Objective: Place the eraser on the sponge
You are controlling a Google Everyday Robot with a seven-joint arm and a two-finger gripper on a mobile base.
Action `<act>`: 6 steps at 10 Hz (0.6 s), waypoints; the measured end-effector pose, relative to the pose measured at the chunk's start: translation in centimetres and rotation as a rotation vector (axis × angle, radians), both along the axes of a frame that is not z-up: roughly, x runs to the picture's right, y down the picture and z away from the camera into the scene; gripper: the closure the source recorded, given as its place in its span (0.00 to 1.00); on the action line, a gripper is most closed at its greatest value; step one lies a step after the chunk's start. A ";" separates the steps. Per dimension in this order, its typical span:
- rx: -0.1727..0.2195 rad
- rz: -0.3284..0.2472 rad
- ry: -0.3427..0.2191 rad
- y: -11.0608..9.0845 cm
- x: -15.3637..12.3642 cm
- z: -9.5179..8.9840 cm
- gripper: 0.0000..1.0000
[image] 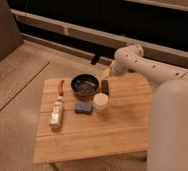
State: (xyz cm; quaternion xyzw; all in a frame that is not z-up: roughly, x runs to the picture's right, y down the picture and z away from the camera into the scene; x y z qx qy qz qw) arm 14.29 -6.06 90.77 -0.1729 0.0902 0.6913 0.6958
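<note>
The robot's white arm (146, 67) enters from the right side of the frame, rising out of the bulky white body (173, 125) at the lower right. It runs up and to the left to a rounded joint in the upper middle. From there it bends downward toward the far edge of the wooden table (122, 125). The gripper (107, 74) sits at the end of this bend. It is just above the table's far edge and points down and slightly left. How wide the claw stands cannot be told here, and nothing can be seen held in it.

The eraser (105, 86), a small black block, stands on the table directly below the gripper. It is just beside the right rim of the round black bowl (85, 84). Whether the gripper touches the eraser cannot be told.

The sponge (83, 107), a flat blue-grey pad, lies nearer the middle of the table, below the bowl in the frame. The white cup (101, 101) is just beside it on the right. The cup stands between the eraser and the sponge.

Toward the left of the table, a red-handled tool (62, 86) lies near the far left corner. A pale oblong object (56, 112) lies below it, to the left of the sponge.
</note>
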 end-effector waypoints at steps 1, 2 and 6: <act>-0.029 0.014 0.034 0.1 1.0 0.9 0.35; -0.059 0.024 0.060 0.2 1.5 1.8 0.35; -0.197 0.085 0.017 2.3 -2.0 4.8 0.35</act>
